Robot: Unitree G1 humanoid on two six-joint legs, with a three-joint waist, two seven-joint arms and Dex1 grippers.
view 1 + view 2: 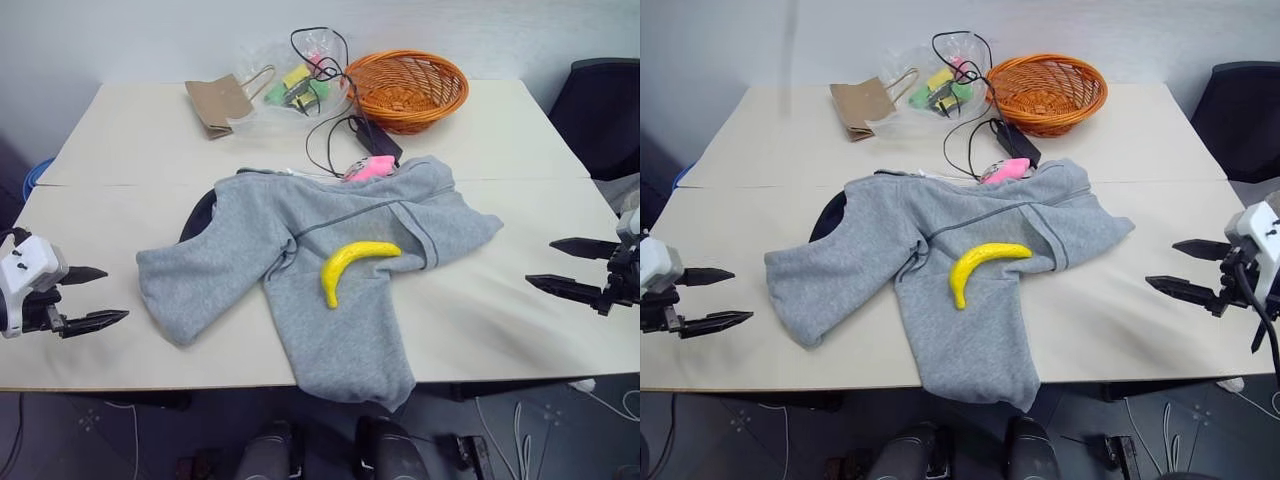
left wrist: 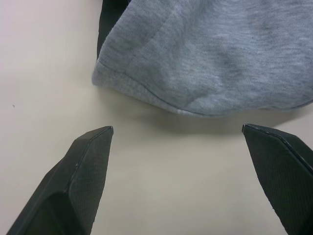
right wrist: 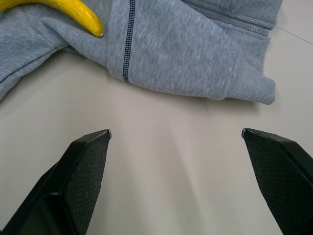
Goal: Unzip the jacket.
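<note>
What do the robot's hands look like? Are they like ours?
Not like ours. Each arm ends in a pincer of two black, tapered, pointed fingers with finely textured inner faces. The left pincer sits on a white block with black parts. The right pincer has a similar white housing, with a black cable running down beside it.

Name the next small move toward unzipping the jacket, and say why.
Probably lift the banana off the jacket with the right hand first. It lies across the crumpled grey fabric, no zipper pull is visible, and both hands, left too, hover open beside the jacket, holding nothing.
</note>
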